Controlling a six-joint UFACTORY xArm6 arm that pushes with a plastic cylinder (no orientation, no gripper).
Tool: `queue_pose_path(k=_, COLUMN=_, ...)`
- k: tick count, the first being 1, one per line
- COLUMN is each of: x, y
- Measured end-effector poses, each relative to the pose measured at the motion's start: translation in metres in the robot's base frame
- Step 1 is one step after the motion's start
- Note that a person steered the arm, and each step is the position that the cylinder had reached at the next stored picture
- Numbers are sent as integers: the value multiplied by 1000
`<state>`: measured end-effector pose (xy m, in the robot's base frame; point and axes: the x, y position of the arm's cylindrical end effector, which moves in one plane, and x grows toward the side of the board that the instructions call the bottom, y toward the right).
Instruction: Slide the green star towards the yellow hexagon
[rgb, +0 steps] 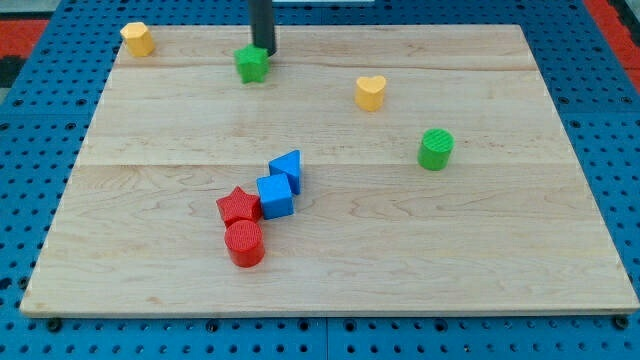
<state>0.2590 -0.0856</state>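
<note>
One green star (252, 65) sat near the table's top edge, with my tip (263, 50) touching its upper right side. No fingers, just a rod. It looked light, hard and slippery. The yellow hexagon (138, 39) waited by the top left corner, so pushing from the star's right side seemed best.

Only a short length of the arm shows: a straight, round rod of dark grey, nearly black. It is plain and smooth, unmarked, down to my tip (263, 50).
</note>
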Motion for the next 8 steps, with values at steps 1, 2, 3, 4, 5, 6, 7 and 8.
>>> queue_pose_path(k=1, x=16, y=32)
queue_pose_path(k=2, x=65, y=-9)
queue_pose_path(k=3, x=73, y=-50)
queue_pose_path(k=4, x=23, y=-60)
queue_pose_path(k=5, x=40, y=-47)
queue_pose_path(k=6, x=20, y=-28)
queue_pose_path(k=7, x=-13, y=-34)
queue_pose_path(k=8, x=-16, y=-57)
